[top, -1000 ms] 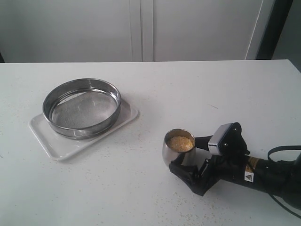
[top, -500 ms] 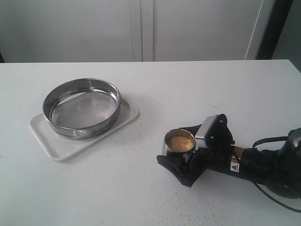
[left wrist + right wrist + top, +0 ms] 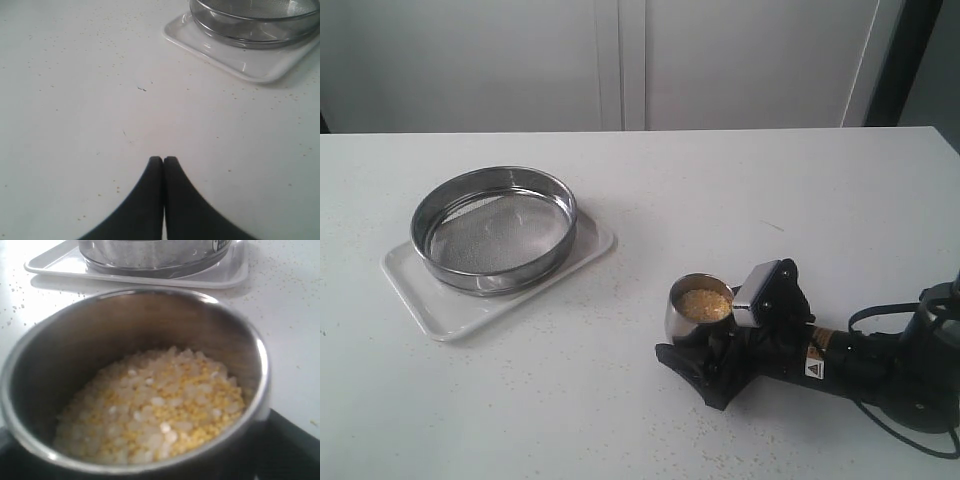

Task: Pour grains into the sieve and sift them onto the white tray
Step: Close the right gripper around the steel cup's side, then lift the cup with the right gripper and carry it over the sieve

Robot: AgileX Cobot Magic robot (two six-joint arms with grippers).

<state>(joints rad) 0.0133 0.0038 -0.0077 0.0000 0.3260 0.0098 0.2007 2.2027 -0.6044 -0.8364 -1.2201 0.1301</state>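
Currently the right pincer (image 3: 705,330) straddles a small rounded steel cup (image 3: 680,325) that stands upright on the white table (image 3: 770,180), w/ one black finger on each side of its wall. The jaws stand wide, but neither view shows whether the pads already press the steel. The cup looks set down, not lifted. It is well filled, short of the brim, w/ the grains (image 3: 160,410): fine golden-yellow bits mixed w/ bigger pale rice-like ones.

Key relation: the wide round shallow steel sieve with grey mesh bottom (image 3: 492,272) lies ahead of the right pincer, beyond the cup and well apart from the fingertips. It rests on the flat white rectangular tray with a low rim (image 3: 440,312), and its mesh is bare. The right wrist view puts it nearly dead ahead, w/ the tray's long side running broadly across the pincer's pointing line. The cup is round, so there's no long axis to mind.

The left pincer (image 3: 163,159) is closed tight w/ nothing btwn its tips. It hangs over bare table, w/ a tray corner ahead and off to one side.

Judged: this is the grasp step and the pour hasn't begun. The right arm has the cup, so the carry prob. goes forward and must stay level.
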